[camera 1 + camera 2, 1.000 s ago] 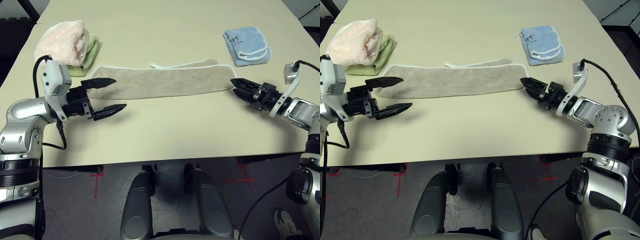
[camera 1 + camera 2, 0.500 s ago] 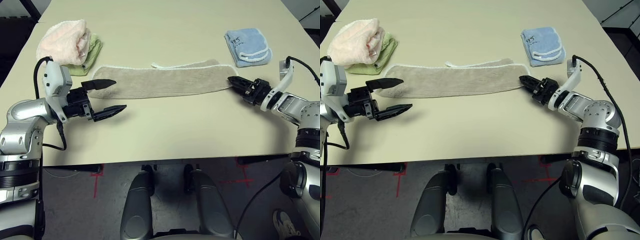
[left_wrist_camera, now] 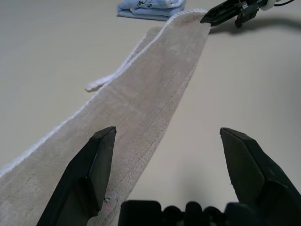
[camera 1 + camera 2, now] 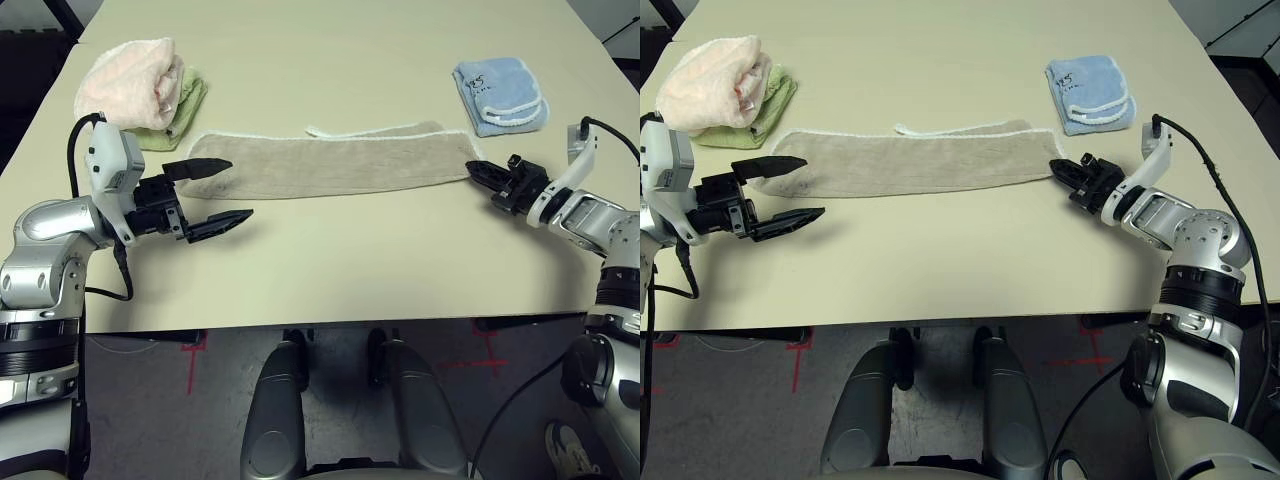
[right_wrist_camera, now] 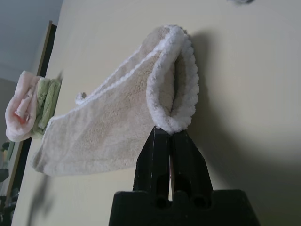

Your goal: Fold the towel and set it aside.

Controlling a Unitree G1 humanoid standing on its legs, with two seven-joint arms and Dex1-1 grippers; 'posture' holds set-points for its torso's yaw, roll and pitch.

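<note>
Towel (image 4: 325, 164): long folded strip on your table (image 4: 330, 250). Right gripper (image 5: 170, 134) pinches its end corner; left gripper (image 4: 215, 190) gapes wide, empty.

You've got four towels on one table (image 4: 330, 250): one long beige towel (image 4: 320, 163) laid flat, one pink towel (image 4: 130, 85) bundled up, one green towel (image 4: 185, 100) under the pink one, one blue towel (image 4: 500, 92) folded. Two grippers: left gripper (image 4: 215, 192), right gripper (image 4: 478, 172)
</note>
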